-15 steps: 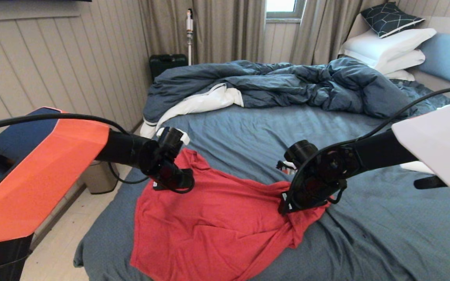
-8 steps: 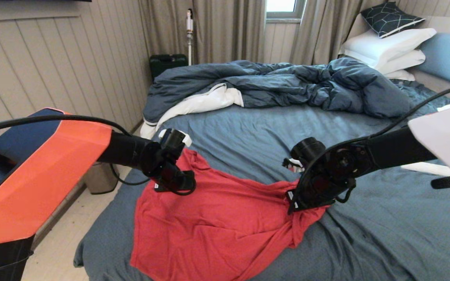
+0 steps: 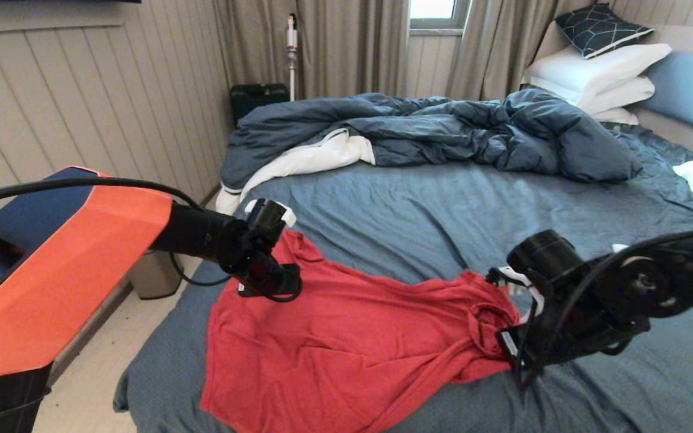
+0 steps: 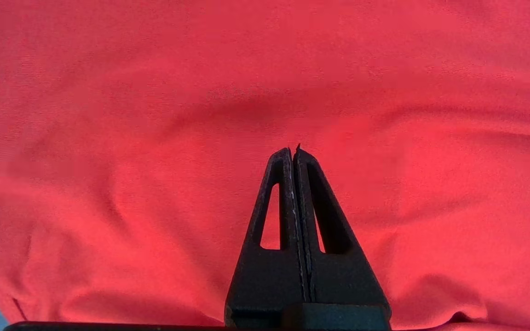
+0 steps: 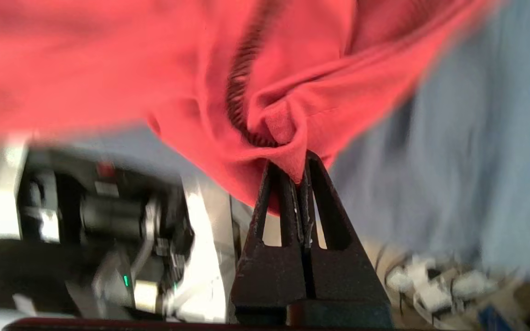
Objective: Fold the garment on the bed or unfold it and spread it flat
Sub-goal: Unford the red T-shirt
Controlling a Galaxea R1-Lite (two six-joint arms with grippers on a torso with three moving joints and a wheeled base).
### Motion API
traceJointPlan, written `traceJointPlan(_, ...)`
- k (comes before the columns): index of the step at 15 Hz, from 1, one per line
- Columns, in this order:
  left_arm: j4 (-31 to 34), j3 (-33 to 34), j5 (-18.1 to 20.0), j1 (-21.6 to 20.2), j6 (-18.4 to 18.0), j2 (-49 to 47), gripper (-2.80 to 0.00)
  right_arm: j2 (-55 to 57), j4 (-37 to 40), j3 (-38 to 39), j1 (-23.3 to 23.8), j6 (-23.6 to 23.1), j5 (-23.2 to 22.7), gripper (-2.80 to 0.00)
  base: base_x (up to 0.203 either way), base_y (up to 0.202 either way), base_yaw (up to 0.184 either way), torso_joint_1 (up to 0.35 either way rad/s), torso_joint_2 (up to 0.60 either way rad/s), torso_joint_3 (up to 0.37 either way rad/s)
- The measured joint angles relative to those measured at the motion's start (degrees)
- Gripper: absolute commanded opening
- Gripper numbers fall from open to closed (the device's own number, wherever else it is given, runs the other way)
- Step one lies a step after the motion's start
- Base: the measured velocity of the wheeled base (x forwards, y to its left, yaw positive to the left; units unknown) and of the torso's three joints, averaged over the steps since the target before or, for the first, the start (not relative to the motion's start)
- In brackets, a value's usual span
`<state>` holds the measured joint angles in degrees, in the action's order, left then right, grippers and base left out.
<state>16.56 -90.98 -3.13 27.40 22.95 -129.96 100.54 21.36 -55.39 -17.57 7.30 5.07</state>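
Home bedroom: bed [image 3: 418,210], pillows [image 3: 599,72], duvet [image 3: 443,132], curtained window [image 3: 434,13]

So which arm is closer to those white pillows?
Right. The right gripper, jaws shut on the red shirt, sits on the white pillows' side; the left gripper is across the bed.

T-shirt [image 3: 334,349] spread across near left part of bed [image 3: 418,216], reaching down to the near edge. Left claw [image 3: 274,282] on the shirt's far left corner, right claw [image 3: 512,346] at the shirt's right end, well apart. Duvet [image 3: 443,129] heaped across far side of bed, behind the shirt. Pillows [image 3: 599,75] stacked at far right against headboard [image 3: 692,87], one cushion [image 3: 599,27] on top. Case [image 3: 257,96] on floor beyond bed's far left corner. Bin [image 3: 153,273] on floor left of bed.
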Motion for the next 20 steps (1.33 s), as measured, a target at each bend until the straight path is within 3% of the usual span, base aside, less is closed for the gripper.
traceJointPlan(6,0.53,0.11,0.02,0.52,0.41,0.22,-2.8,-10.42,-2.97,14.96,4.2,-1.17,-0.08,-2.8,0.0,0.0,0.0,0.0,0.0,0.0)
traceJointPlan(10,0.49,0.16,-0.07,0.91,0.46,0.13,-2.8,-10.92,-9.01,18.5,8.64,-4.15,-0.08,-2.8,0.0,0.0,0.0,0.0,0.0,0.0)
traceJointPlan(11,0.49,0.16,-0.07,0.91,0.46,0.09,-2.8,-10.53,-9.87,18.65,9.09,-4.24,-0.06,0.0,0.0,0.0,0.0,0.0,0.0,0.0)
traceJointPlan(20,0.47,0.0,-0.15,0.93,0.44,0.11,-2.8,-14.98,-9.87,17.35,9.61,-7.35,-0.74,0.0,0.0,0.0,0.0,0.0,0.0,0.0)
